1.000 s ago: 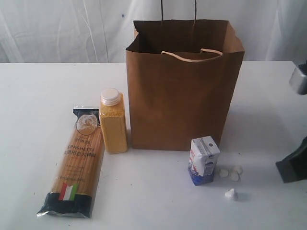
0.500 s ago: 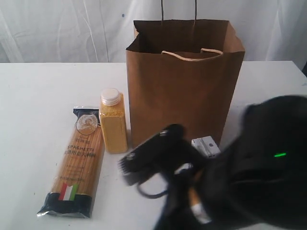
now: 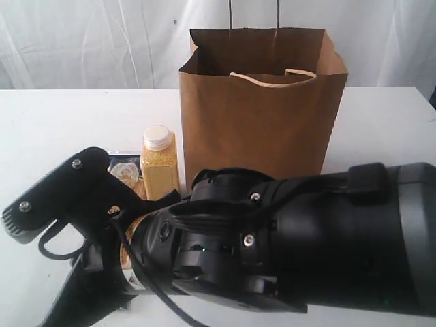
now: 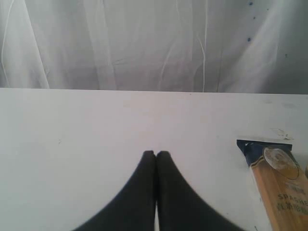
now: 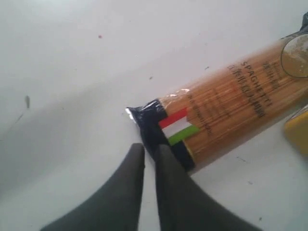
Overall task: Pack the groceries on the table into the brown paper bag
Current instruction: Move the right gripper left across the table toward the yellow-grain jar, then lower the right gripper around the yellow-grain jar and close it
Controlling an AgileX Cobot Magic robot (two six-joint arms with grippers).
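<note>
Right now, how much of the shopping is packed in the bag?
Done: nothing I can confirm; the brown paper bag stands open, its inside hidden. In hand: nothing gripped. The right gripper, jaws barely parted, hangs by the flag end of the spaghetti packet; the left gripper is shut over the table. Left: the spaghetti packet, the yellow-grain bottle, the white-and-blue carton and the small white pieces are outside the bag.

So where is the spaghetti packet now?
The spaghetti packet lies flat on the white table, left of the brown paper bag in the exterior view, beside the yellow-grain bottle, with the right gripper at its flag end.
</note>
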